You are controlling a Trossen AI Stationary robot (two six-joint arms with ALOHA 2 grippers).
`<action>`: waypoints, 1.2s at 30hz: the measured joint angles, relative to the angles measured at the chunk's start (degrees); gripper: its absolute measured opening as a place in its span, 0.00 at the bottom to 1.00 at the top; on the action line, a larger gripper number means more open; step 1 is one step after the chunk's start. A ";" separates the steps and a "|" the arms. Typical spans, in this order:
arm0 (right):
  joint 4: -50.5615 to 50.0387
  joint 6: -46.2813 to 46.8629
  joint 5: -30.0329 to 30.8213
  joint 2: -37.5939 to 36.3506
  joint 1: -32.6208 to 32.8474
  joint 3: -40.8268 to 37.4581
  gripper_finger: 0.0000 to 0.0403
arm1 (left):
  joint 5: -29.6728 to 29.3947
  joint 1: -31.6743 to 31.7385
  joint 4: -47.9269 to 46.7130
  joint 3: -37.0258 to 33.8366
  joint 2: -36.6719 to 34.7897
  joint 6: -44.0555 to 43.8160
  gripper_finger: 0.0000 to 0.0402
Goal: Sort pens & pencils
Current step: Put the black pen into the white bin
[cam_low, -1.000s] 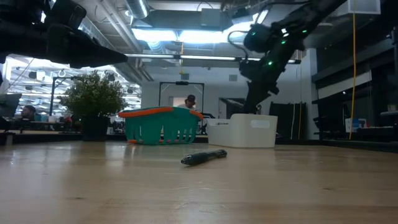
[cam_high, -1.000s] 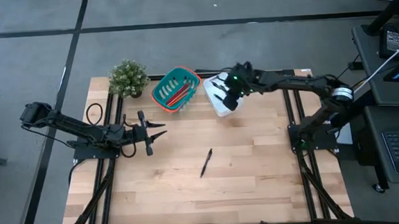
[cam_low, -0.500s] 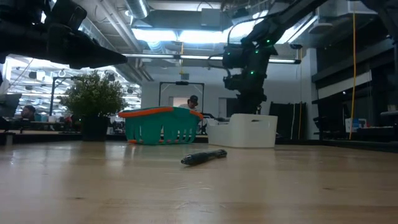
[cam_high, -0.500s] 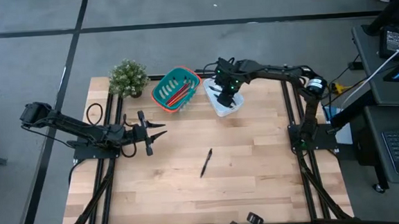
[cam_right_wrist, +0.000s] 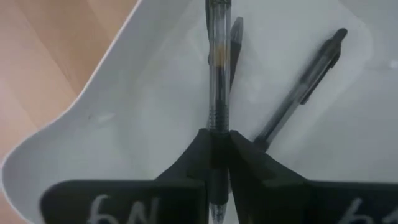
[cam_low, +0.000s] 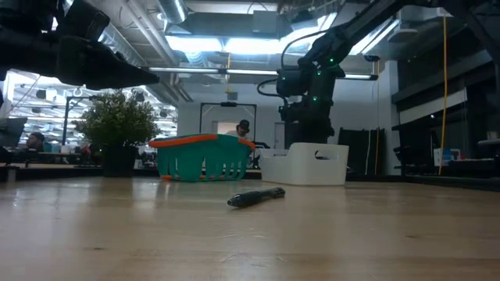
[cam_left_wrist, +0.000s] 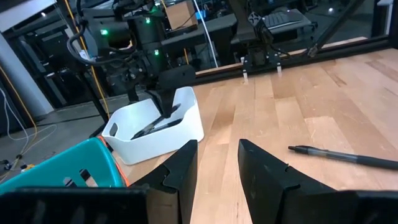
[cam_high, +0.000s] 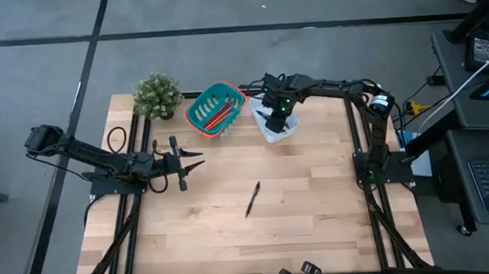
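My right gripper (cam_high: 278, 111) points down into the white bin (cam_high: 265, 134) at the table's far middle and is shut on a black pen (cam_right_wrist: 215, 74). Two more pens (cam_right_wrist: 303, 90) lie on the bin's floor. Another pen (cam_high: 252, 198) lies alone on the wood near the table's middle. Red and orange pencils (cam_high: 218, 115) lie in the teal basket (cam_high: 202, 106), left of the bin. My left gripper (cam_high: 197, 160) hovers open at the table's left, level, with nothing between its fingers (cam_left_wrist: 180, 171). My right gripper pinches the pen's barrel (cam_right_wrist: 216, 127) between its two fingers, nearer one end than the middle. The fingers come from above, pointing down into the bin. The long part of the pen reaches out over the bin's floor; whether it touches the floor I cannot tell.
A small potted plant (cam_high: 157, 95) stands at the far left corner, beside the basket. A black cable loop (cam_high: 115, 138) lies at the left edge. Bare wood (cam_high: 300, 210) takes up the near half of the table around the lone pen.
My right gripper has tipped from a slant to pointing nearly straight down and has sunk toward the white bin, shifting a little toward the table's left, with the pen still between its fingers.
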 joint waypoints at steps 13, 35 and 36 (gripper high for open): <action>0.45 1.62 0.02 0.00 0.00 0.00 0.36 | 0.00 0.00 -0.17 0.00 -0.01 -0.04 0.27; -0.07 4.77 -11.98 -0.17 2.91 3.94 0.37 | 0.00 0.00 -0.17 0.00 0.01 -1.46 0.27; -0.55 5.04 -11.96 -0.21 3.49 4.92 0.37 | 0.00 0.00 -0.17 0.00 0.01 -1.48 0.27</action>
